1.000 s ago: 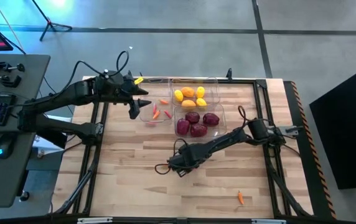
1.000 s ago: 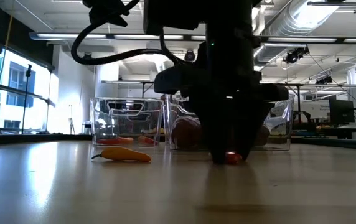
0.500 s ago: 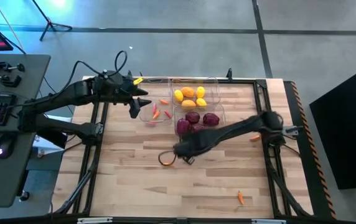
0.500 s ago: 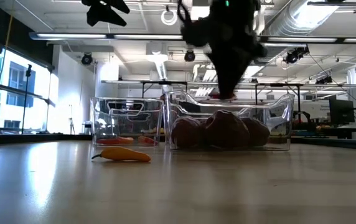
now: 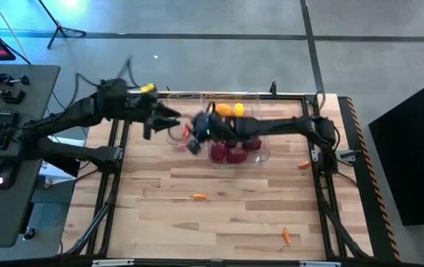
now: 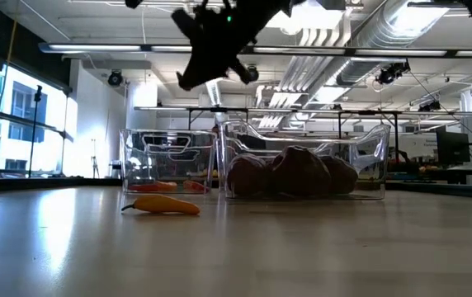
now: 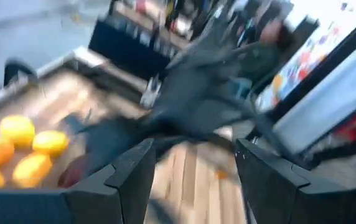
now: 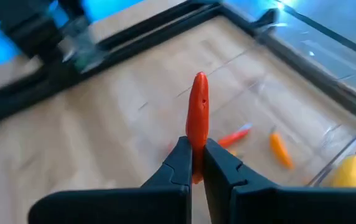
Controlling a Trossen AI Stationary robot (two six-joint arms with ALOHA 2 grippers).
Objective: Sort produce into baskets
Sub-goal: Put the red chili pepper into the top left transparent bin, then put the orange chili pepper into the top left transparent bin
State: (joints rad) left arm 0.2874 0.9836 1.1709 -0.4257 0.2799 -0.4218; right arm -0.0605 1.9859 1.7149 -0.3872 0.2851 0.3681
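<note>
My right gripper [image 5: 192, 139] reaches across from the table's right and hangs high over the left clear bin [image 5: 176, 145], shut on a slim red pepper [image 8: 198, 106]. That bin holds a few small red and orange peppers [image 8: 279, 149]. The far bin holds yellow and orange fruits [image 5: 230, 111]. The near bin holds dark red lumpy rounds [image 5: 234, 153]. My left gripper [image 5: 155, 126] is open and empty just left of the pepper bin; in its wrist view [image 7: 193, 180] the fingers stand apart. My right gripper pinches the red pepper's one end [image 8: 195, 146] between its two fingertips. The pepper lies along the fingers and sticks out past their tips. It is lifted clear, above the table and the bins.
Loose orange peppers lie on the wood table at the middle [image 5: 199, 196], at the right [image 5: 303, 165] and near the front edge [image 5: 287, 236]. The low view shows the middle one [image 6: 162, 205] lying in front of the bins [image 6: 302, 161]. A desk with a keyboard stands left of the table.
My right gripper has risen from the table's middle with the red pepper and swung toward the far left, ending high over the pepper bin. My left arm has risen a little and turned.
</note>
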